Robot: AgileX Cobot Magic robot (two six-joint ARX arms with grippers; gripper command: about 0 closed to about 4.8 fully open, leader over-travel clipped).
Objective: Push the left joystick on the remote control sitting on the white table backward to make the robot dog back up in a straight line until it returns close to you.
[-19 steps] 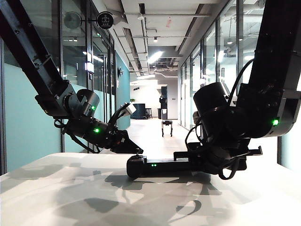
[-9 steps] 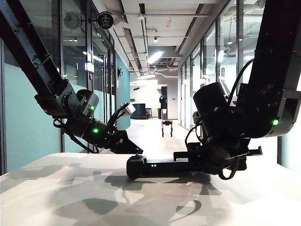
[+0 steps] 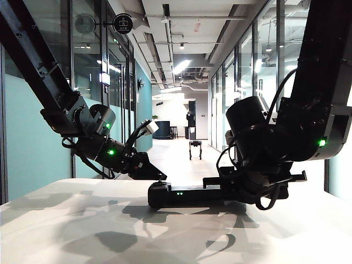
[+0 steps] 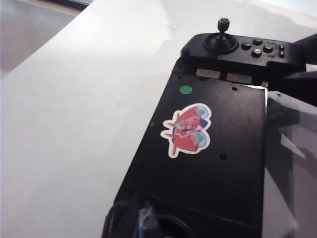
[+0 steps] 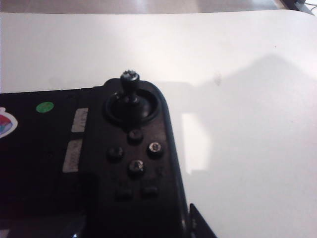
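resting on the tabletop, remote lies under both claws. left claw tip hangs just over the left stick; opening can't tell, holds nothing seen. right claw sits on the remote's right end, grip unclear. dog stands far down the hall. risk: tip slips off the tiny knob, or pushes skewed so dog veers.

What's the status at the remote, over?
Left gripper at remote's left end, jaws unclear. Right gripper clamps its right end. Robot dog far down the corridor, path clear.
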